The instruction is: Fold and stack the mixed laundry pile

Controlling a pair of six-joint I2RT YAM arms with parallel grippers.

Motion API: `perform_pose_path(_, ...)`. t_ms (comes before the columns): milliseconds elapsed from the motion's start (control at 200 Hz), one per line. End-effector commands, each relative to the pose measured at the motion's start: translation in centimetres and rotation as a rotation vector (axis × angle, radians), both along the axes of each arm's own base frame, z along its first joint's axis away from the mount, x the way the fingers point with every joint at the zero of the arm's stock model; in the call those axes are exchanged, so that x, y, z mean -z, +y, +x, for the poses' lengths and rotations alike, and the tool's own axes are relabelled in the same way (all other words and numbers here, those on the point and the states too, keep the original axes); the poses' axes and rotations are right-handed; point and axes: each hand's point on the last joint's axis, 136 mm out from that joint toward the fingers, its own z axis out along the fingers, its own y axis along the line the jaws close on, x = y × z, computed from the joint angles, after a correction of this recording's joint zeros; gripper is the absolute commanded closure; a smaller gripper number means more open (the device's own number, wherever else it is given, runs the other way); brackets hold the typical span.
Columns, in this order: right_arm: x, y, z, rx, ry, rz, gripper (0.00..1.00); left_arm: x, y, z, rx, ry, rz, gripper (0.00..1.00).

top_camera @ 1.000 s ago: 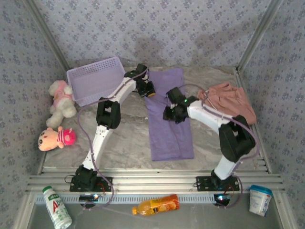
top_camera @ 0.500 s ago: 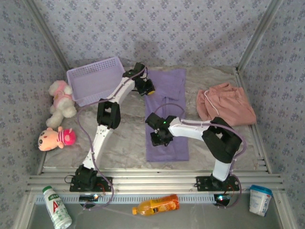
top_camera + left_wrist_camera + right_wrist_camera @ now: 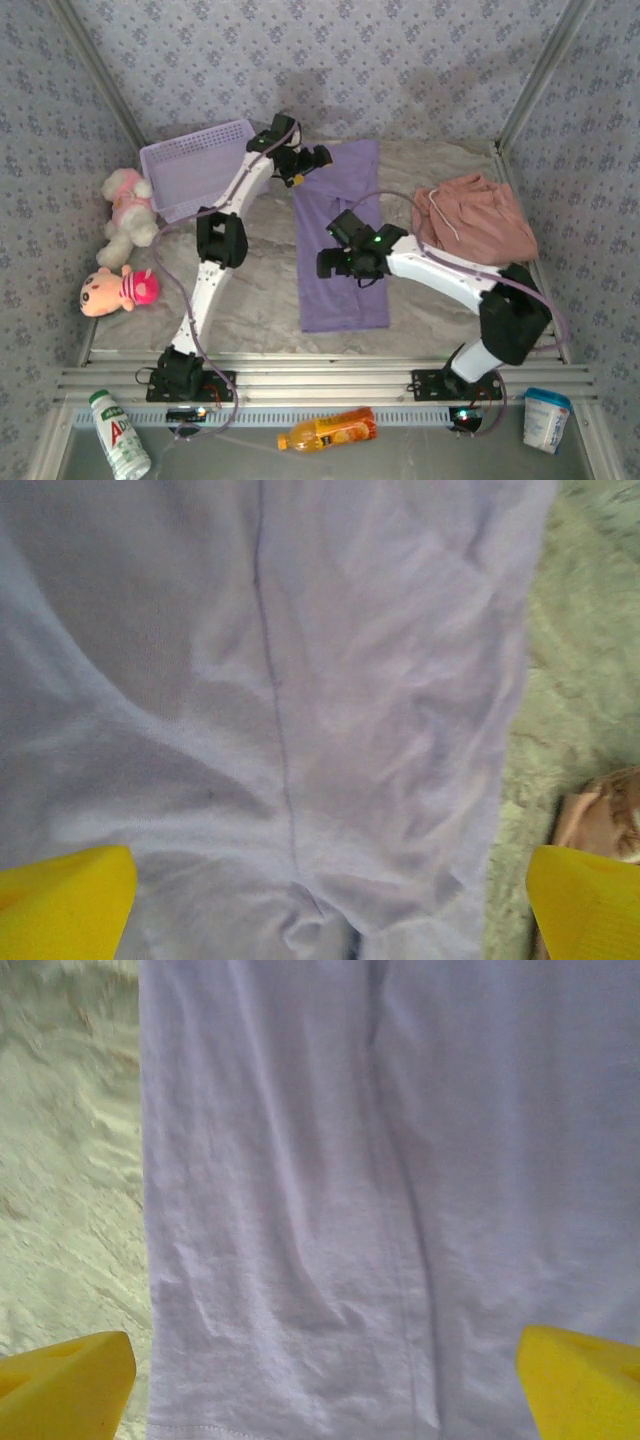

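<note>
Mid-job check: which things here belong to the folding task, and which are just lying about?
Job: lavender T-shirt, salmon-pink garment.
Lying about: mesh basket, white plush toy, pink plush doll, orange drink bottle, white bottle, blue-lidded cup.

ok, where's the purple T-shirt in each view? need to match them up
Top external: purple T-shirt, a long strip at table centre.
Left wrist: covers left and centre; edge down the right.
Right wrist: covers centre and right; edge down the left.
Shared landmark: marbled table beside that edge, at right in left wrist, at left in right wrist.
</note>
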Motion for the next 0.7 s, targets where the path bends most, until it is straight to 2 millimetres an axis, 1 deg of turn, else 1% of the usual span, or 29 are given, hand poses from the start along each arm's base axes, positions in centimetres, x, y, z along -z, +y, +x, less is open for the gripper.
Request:
perform_pose_path(0, 0.6, -4.7, -0.9, 0.143, 0.050, -0.108, 0.00, -7.8, 0.6, -0.6, 0.016, -0.112, -0.047, 0.00)
perform_pose_path(70, 0.4, -6.1, -1.3, 0.155, 0.052, -0.118, 0.00, -9.1, 0.3, -1.5, 0.037, -0.126, -0.052, 0.00)
perform_pose_path(150, 0.1, -7.8, -1.7, 0.172, 0.036, -0.123, 0.00, -10.1, 0.2, -2.6, 0.048, -0.143, -0.012, 0.00)
perform_pose_path(235, 0.5, -10.1, -2.5, 0.218, 0.058, -0.121, 0.00, -10.4, 0.5, -4.1, 0.047, -0.149, 0.084, 0.00)
perform_pose_path(320, 0.8, -12.2, -3.6, 0.256, 0.072, -0.129, 0.00, -10.8, 0.2, -5.9, 0.070, -0.189, 0.167, 0.01)
perform_pose_path(325, 0.9, -12.3, -3.6, 0.257, 0.073, -0.129, 0.00, -11.2, 0.2, -6.0, 0.069, -0.199, 0.167, 0.01)
perform_pose_path(330, 0.9, -12.4, -3.7, 0.258, 0.073, -0.129, 0.00, -11.1, 0.1, -6.1, 0.069, -0.200, 0.171, 0.00)
perform_pose_path(345, 0.9, -12.6, -3.9, 0.261, 0.076, -0.127, 0.00, -11.5, 0.1, -6.5, 0.067, -0.210, 0.179, 0.00)
perform_pose_path(370, 1.0, -13.0, -4.3, 0.264, 0.077, -0.129, 0.00, -11.2, 0.3, -7.2, 0.053, -0.210, 0.211, 0.00)
perform_pose_path(410, 1.2, -13.7, -4.9, 0.271, 0.074, -0.132, 0.00, -11.3, 0.6, -8.3, 0.034, -0.227, 0.255, 0.00)
perform_pose_path(445, 1.3, -13.9, -5.3, 0.272, 0.066, -0.117, 0.00, -11.4, 0.9, -9.3, 0.019, -0.242, 0.286, 0.00)
perform_pose_path(450, 1.3, -13.9, -5.4, 0.272, 0.066, -0.115, 0.00, -11.2, 0.9, -9.5, 0.019, -0.240, 0.292, 0.00)
perform_pose_path(480, 1.4, -14.1, -5.8, 0.275, 0.067, -0.102, 0.00, -11.6, 1.0, -10.5, 0.014, -0.255, 0.305, 0.00)
perform_pose_path(525, 1.8, -14.2, -6.5, 0.273, 0.071, -0.080, 0.00, -11.2, 1.6, -12.2, -0.008, -0.240, 0.331, 0.00)
perform_pose_path(555, 2.1, -14.3, -6.9, 0.272, 0.077, -0.067, 0.00, -10.1, 2.0, -13.5, -0.012, -0.202, 0.348, 0.00)
perform_pose_path(590, 2.6, -14.4, -7.5, 0.269, 0.091, -0.053, 0.00, -9.5, 2.3, -15.1, -0.012, -0.161, 0.344, 0.00)
perform_pose_path(650, 3.2, -14.1, -8.0, 0.259, 0.101, -0.023, 0.00, -7.7, 3.0, -17.8, -0.018, -0.082, 0.326, 0.00)
perform_pose_path(660, 3.3, -14.1, -8.1, 0.259, 0.103, -0.020, 0.00, -7.8, 3.1, -18.1, -0.026, -0.082, 0.313, 0.00)
perform_pose_path(670, 3.4, -14.1, -8.1, 0.257, 0.103, -0.017, 0.00, -7.1, 3.2, -18.7, -0.029, -0.064, 0.311, 0.00)
perform_pose_path(695, 3.6, -14.0, -8.3, 0.254, 0.106, -0.010, 0.00, -6.1, 3.6, -20.1, -0.043, -0.037, 0.291, 0.00)
